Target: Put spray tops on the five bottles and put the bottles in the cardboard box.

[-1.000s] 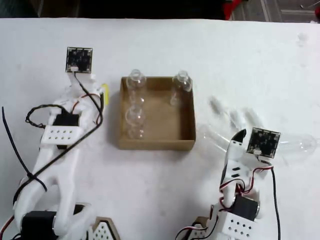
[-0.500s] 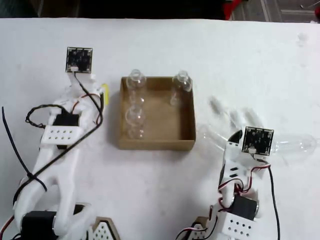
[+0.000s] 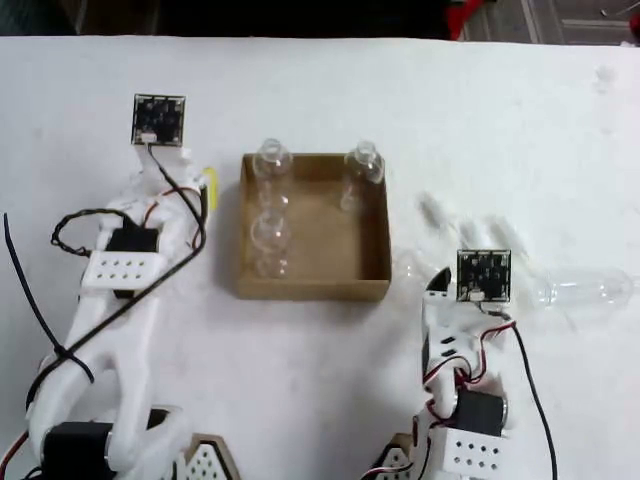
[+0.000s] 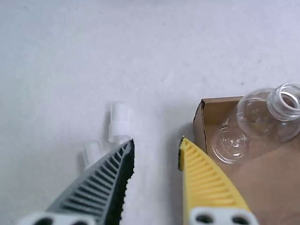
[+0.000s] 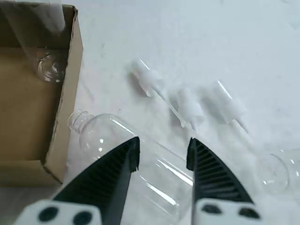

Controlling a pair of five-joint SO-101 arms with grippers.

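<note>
Bottles [image 3: 270, 238] stand upright in the cardboard box [image 3: 313, 291], three of them: one in each far corner and one along the left wall nearer the front, all with open necks. A fourth bottle [image 5: 101, 133] lies on its side on the white table [image 3: 320, 90] just beside the box's right wall, with its open neck pointing toward the box. The right gripper [image 5: 161, 152] hangs over the body of this bottle with its jaws spread and nothing clamped, one black finger on each side of the clear plastic. Whether either finger touches the bottle cannot be told. A fifth bottle [image 3: 585, 290] lies farther to the right, well apart from the box.

Three spray tops [image 5: 187, 105] lie loose in a row on the table, just beyond the fourth bottle and near one another.

The left gripper [image 4: 155, 145] sits to the left of the box near its far left corner, with its jaws apart and empty. Its yellow finger is on the side nearer the box. Two more spray tops lie on the table at the tip of its grey finger, and that finger partly hides one of them. The box wall stands between this gripper and the corner bottle [image 4: 262, 117].
</note>
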